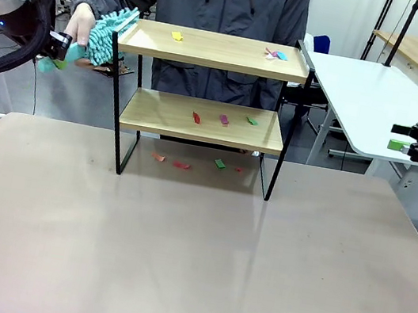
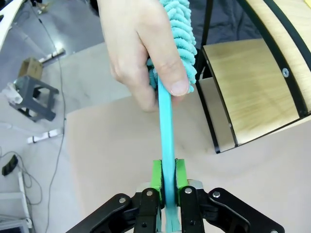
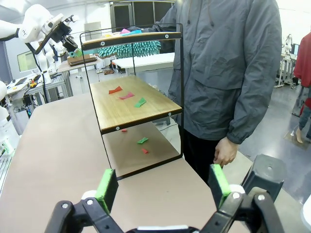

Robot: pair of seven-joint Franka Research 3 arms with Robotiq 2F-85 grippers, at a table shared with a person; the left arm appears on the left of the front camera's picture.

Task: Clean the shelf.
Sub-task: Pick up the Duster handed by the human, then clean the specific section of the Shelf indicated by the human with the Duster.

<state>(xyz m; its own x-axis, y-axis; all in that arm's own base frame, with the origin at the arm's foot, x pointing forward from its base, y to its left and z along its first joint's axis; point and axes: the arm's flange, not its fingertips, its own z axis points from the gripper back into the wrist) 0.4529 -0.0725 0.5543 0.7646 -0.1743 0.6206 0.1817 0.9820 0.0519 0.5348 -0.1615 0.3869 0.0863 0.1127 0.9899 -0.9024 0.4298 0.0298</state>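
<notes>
The shelf (image 1: 211,48) stands with its long axis left to right, open front near. The left gripper (image 2: 167,177) clamps a teal duster (image 2: 167,126), its head seemingly touching the shelf's left rail. The right gripper (image 3: 163,187) gapes empty.

I'm seeing the duster (image 2: 167,141) showing a smooth, faintly glossy teal plastic handle between the left gripper's (image 2: 167,179) matt green pads. Just beyond the pincer its head is looking like fluffy chenille cloth. Further ahead, the shelf (image 1: 215,49) is showing pale matt wood boards on thin black metal legs. Beneath the pincer, the beige table (image 1: 191,266) is giving off a soft sheen.
</notes>
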